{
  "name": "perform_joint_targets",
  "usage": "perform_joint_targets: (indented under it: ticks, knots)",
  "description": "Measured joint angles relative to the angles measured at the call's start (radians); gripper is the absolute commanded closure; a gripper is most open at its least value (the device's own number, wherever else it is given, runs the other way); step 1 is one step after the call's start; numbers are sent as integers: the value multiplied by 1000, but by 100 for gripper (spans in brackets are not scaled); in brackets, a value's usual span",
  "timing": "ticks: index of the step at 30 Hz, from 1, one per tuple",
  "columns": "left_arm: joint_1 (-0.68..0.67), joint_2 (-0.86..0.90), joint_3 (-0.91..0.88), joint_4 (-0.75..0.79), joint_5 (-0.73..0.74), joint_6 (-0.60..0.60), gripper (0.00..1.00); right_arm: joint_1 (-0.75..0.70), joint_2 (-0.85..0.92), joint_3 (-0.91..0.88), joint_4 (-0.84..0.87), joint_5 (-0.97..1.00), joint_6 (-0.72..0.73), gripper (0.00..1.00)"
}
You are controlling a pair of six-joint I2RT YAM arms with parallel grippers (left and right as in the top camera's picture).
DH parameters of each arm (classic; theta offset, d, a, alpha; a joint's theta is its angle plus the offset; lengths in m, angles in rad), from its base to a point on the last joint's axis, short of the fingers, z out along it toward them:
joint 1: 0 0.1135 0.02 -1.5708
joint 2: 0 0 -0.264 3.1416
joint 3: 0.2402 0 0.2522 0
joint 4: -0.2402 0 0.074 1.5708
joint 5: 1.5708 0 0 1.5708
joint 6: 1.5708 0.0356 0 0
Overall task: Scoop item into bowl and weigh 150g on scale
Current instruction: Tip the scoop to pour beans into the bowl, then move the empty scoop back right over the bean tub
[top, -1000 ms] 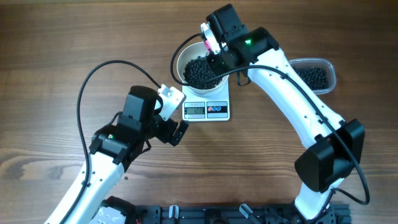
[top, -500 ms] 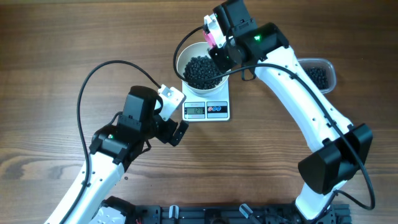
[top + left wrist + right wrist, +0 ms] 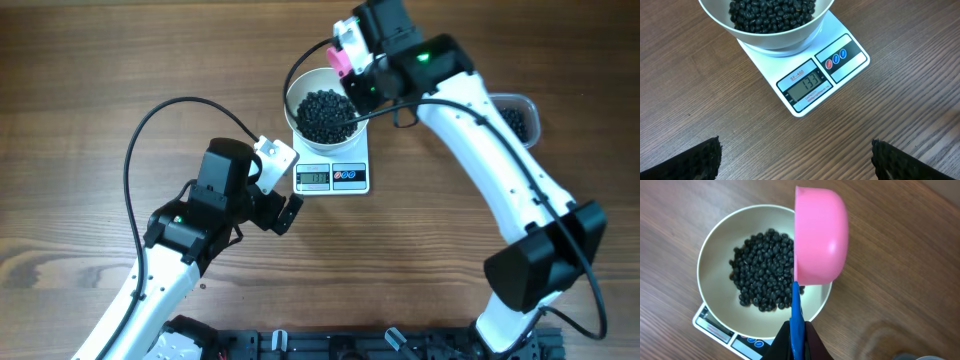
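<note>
The white bowl [image 3: 294,100] stands on the scale [image 3: 352,158] and holds a heap of black beans [image 3: 322,112], the item. In the left wrist view the scale's display [image 3: 805,84] reads 133. My right gripper [image 3: 797,325] is shut on the blue handle [image 3: 796,305] of a pink scoop [image 3: 821,235]. The scoop is tipped on its side over the bowl's right rim [image 3: 826,296], its mouth turned toward the beans; its inside is hidden. My left gripper [image 3: 795,145] hangs open over bare table just in front of the scale, with nothing between its fingers [image 3: 700,160].
A clear plastic tub [image 3: 522,112] with more black beans sits at the far right, mostly covered by the right arm. A black cable [image 3: 150,120] loops over the table to the left of the scale.
The right gripper has raised the scoop a little. The left arm has not moved.
</note>
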Motion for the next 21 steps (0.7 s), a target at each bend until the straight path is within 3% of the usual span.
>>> perform_joint_targets:
  ticks: [8,21]
  knots:
    - [0,0,0,0,0,0,0,-109,-79,2,5,-68,15,96]
    - [0,0,0,0,0,0,0,-47,-85,5,-21,-81,15,96]
